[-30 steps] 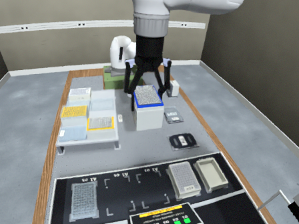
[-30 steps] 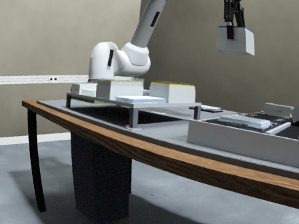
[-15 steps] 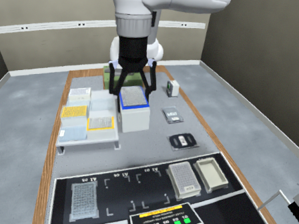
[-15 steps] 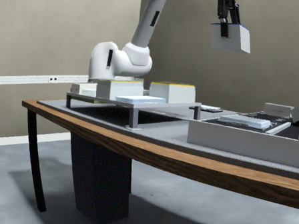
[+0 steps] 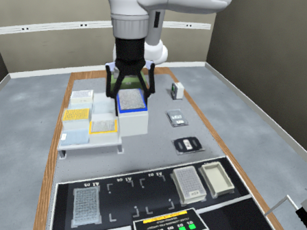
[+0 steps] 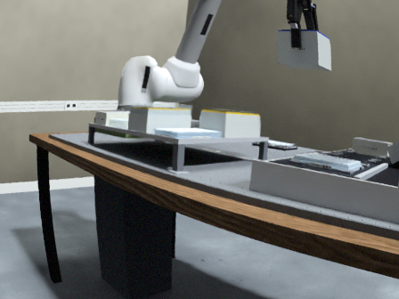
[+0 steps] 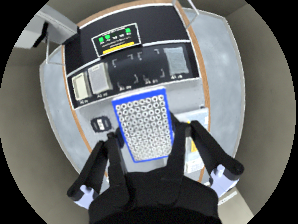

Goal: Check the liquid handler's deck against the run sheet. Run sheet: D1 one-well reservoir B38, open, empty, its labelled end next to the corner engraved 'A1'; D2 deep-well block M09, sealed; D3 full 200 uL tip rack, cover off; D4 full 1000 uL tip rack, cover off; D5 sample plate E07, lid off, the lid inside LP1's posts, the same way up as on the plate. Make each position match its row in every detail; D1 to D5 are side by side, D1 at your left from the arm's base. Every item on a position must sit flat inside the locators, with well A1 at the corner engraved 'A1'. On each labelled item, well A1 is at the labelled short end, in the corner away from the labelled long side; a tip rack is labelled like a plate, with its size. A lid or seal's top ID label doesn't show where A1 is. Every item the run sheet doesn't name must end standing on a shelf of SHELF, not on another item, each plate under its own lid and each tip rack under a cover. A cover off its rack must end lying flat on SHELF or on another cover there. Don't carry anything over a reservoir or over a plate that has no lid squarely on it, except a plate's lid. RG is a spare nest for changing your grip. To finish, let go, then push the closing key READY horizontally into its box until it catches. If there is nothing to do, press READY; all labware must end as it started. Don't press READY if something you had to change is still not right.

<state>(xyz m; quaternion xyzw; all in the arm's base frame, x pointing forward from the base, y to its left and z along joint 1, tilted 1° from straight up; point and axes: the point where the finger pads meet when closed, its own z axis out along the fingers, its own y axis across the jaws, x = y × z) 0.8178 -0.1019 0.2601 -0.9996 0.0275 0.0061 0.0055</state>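
My gripper (image 5: 131,96) (image 6: 302,28) (image 7: 146,121) is shut on a blue-rimmed tip rack (image 5: 133,123) (image 6: 305,52) (image 7: 144,123), white-bodied, uncovered, its tips showing. It holds the rack level and high above the table, just right of the shelf (image 5: 90,144) (image 6: 178,139) as the top camera sees it. On the black deck (image 5: 65,192) at the front, a cream open reservoir (image 5: 216,179) sits at the far right, a sealed deep-well block (image 5: 189,183) beside it, and a clear sample plate (image 5: 86,207) at the far left. The two middle positions (image 5: 154,192) (image 5: 120,198) show only their locators.
The shelf carries two yellow-rimmed tip racks (image 5: 76,114) (image 5: 103,126), a white covered box (image 5: 82,96) and a flat pale lid (image 5: 73,137). Right of it lie a clear flat piece in posts (image 5: 177,117), a black nest (image 5: 188,144) and a small white box (image 5: 177,90).
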